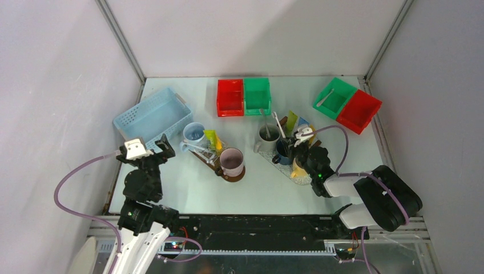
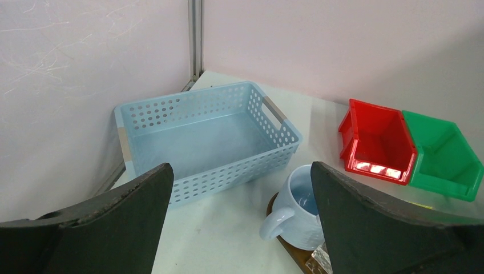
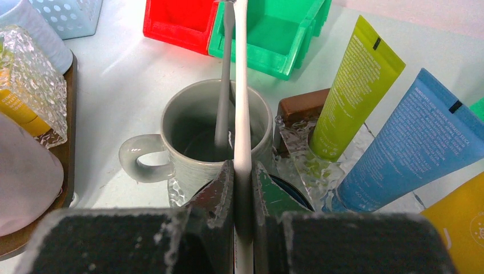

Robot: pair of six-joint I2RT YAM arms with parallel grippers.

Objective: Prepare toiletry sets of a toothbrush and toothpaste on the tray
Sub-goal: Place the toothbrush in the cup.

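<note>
My right gripper (image 3: 242, 171) is shut on the stem of a white toothbrush (image 3: 242, 85), which points out over a grey mug (image 3: 188, 154). A second toothbrush (image 3: 224, 85) stands inside that mug. Beside it, lime (image 3: 354, 85), light blue (image 3: 411, 142) and yellow (image 3: 456, 228) toothpaste tubes lean in clear holders on the right tray (image 3: 297, 105). In the top view the right gripper (image 1: 294, 145) hovers at this tray by a dark blue mug (image 1: 282, 151). My left gripper (image 1: 145, 151) stands open and holds nothing, near the left tray (image 1: 228, 177).
The left tray holds a light blue mug (image 2: 294, 211), a pinkish mug (image 1: 232, 161) and a yellow-green tube (image 1: 212, 138). A blue perforated basket (image 2: 205, 137) sits at the back left. Red (image 1: 230, 97) and green (image 1: 257, 96) bins stand at the back, with another pair (image 1: 347, 104) at the back right.
</note>
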